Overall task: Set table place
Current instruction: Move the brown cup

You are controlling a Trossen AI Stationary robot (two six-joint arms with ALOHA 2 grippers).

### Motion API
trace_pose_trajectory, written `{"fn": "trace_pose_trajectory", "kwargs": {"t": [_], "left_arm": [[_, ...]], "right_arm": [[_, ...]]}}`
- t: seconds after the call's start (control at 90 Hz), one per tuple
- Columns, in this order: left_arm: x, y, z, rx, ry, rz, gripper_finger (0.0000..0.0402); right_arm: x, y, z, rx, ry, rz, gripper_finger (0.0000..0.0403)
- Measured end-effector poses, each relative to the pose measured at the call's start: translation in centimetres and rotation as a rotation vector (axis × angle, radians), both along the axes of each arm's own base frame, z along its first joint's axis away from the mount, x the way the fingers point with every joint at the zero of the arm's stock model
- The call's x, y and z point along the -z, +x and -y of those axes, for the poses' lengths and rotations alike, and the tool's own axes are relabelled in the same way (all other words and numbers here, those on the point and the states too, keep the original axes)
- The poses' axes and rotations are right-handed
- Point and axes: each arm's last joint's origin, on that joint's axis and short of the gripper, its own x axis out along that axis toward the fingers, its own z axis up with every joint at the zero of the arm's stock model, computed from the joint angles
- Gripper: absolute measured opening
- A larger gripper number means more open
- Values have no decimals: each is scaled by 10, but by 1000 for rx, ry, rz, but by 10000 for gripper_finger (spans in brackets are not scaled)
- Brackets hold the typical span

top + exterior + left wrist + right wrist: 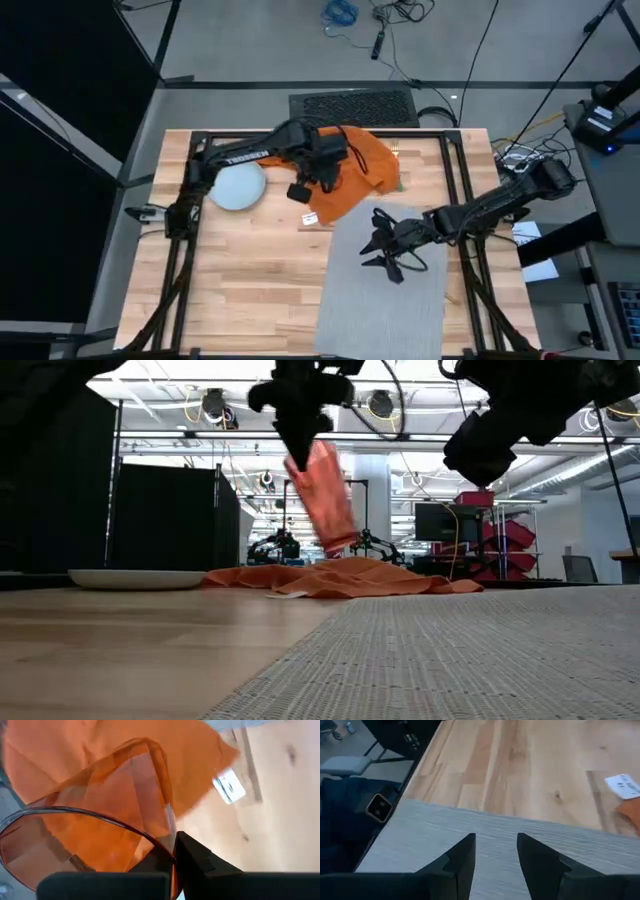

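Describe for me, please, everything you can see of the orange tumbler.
The orange tumbler is translucent orange, seemingly plastic, with faceted walls and a round open rim. The left claw pinches that rim, one finger inside it, and holds it tilted in the air above the crumpled orange napkin at the table's far side. Nothing else touches it.

A small white label lay on the wood near the centre. Beyond the far edge at twelve o'clock sat a dark vented floor grate, with blue cable coiled farther back.
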Motion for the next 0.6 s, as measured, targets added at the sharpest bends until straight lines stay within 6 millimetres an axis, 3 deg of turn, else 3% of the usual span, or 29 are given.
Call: {"fn": "trace_pose_trajectory", "kwargs": {"t": [0.244,0.444,0.6], "left_arm": [[-35,-36,-40,-178,43,113,0],[-22,-61,-68,-276,16,39,0],[3,-78,-83,-311,8,-79,0]], "right_arm": [[1,-2,-5,13,-24,5,132],[1,-2,-6,12,-25,6,132],[1,-1,-5,11,-31,11,132]]}}
